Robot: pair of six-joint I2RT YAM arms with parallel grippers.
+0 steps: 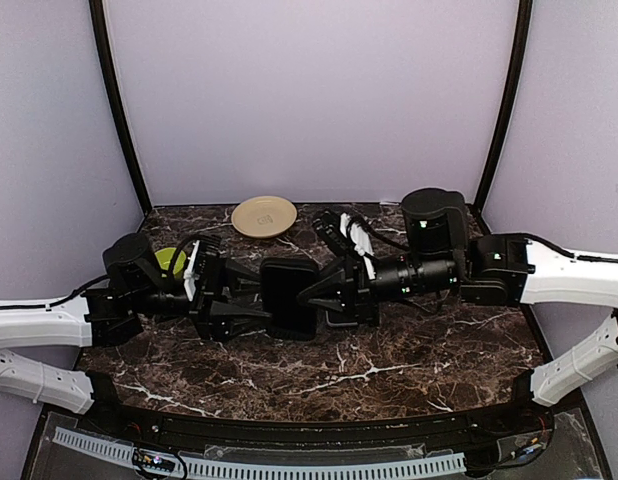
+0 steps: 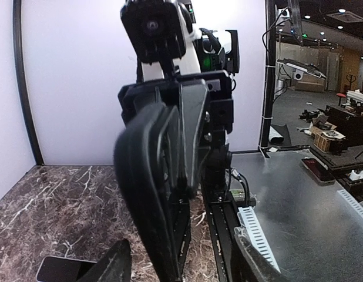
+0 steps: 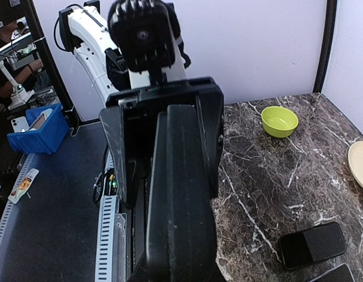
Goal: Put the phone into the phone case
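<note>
Right gripper pinches case above worktop centre; left gripper spread wide, astride it. I see phone lying beneath.

- Reading as a robotics lab cell: two white-and-black robot arms are sitting bolted at the near edge of a marble-patterned tabletop.
- Plain lavender backdrop panels on black poles are enclosing it.
- A ribbed cable track is running along the front.
- Beyond, a metal bench, a blue parts bin and ceiling spotlights are showing an open work hall.
</note>
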